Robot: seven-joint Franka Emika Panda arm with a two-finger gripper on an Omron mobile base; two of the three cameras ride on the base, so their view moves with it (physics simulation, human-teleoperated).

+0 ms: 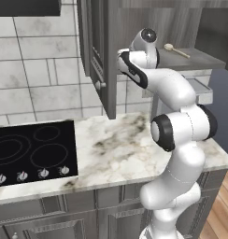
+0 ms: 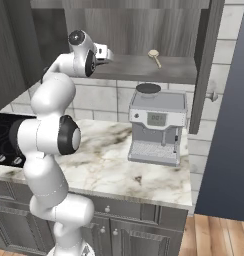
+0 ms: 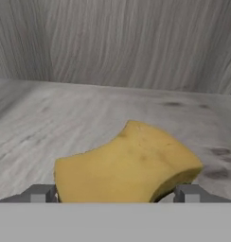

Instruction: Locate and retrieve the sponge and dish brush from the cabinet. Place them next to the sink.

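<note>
Sponge (image 3: pixel 127 165) on the grey shelf of the cabinet (image 2: pixel 144 35), one only, yellow-brown, lying flat with its long axis running from lower left to upper right in the hand view, a shallow notch along its upper edge. Sits between the two dark fingertips (image 3: pixel 191 193) of the gripper (image 3: pixel 116 194), one tip at each lower corner of the block; jaws spread wide on either side, contact not clear enough to call a hold. Wood-grain back wall close behind.

Dish brush (image 2: pixel 155 56) further along the same shelf, one only, well apart from the gripper; round pale head toward the cabinet back in the right base view, thin handle pointing toward the shelf's front edge. Cabinet door (image 2: pixel 206 70) swung open, round silver knob on it.

Below the shelf, one grey coffee machine (image 2: pixel 156 130) on the marble counter (image 1: pixel 120 149). One black cooktop (image 1: pixel 34 151) set into the counter at the left, four knobs along its front.
</note>
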